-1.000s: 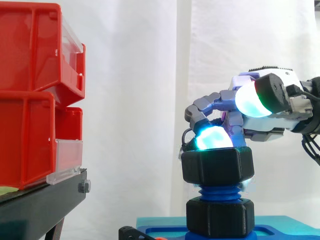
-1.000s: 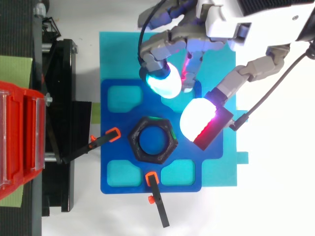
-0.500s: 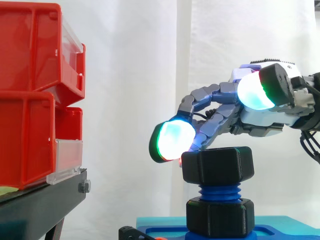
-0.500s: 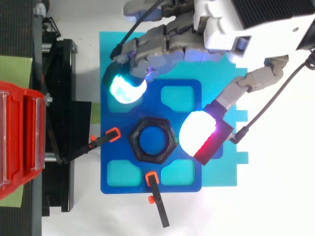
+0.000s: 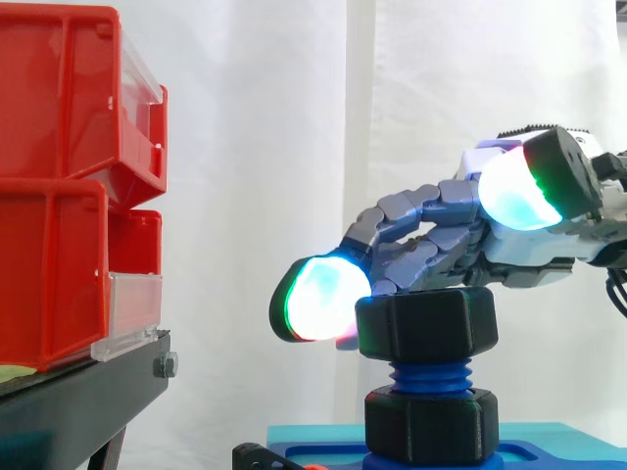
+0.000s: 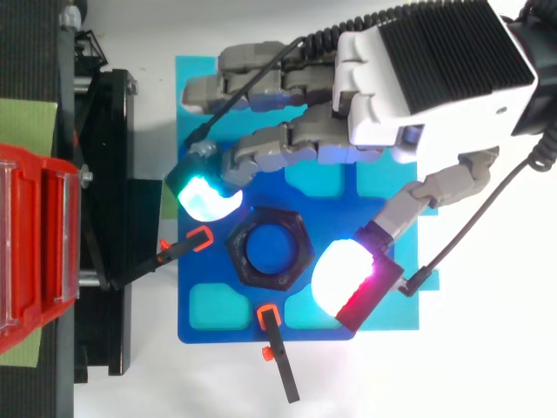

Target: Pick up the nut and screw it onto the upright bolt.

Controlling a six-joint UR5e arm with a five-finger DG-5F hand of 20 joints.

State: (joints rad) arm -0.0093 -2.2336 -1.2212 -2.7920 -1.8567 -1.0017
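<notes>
Reached farther left past nut (image 5: 426,325) since a moment ago, with hand (image 6: 418,87) spread open, pads (image 6: 204,196) flanking nut, pinching nothing; seated atop bolt (image 5: 427,375).

A white surface (image 6: 487,366) carries everything. Flat on it lies a teal board (image 6: 193,96), and on the board's lower left part, as seen from above, lies a darker blue plate (image 6: 209,274) with rounded teal windows near its corners. From the plate's middle rises the upright bolt (image 5: 426,375). A black clamp (image 6: 183,247) with an orange tip meets the plate's left edge, and a second clamp (image 6: 278,366) of the same kind meets its lower edge. Just left of the plate is a black stand (image 6: 109,287), and farther left a red bin (image 6: 30,252) rests on that stand
</notes>
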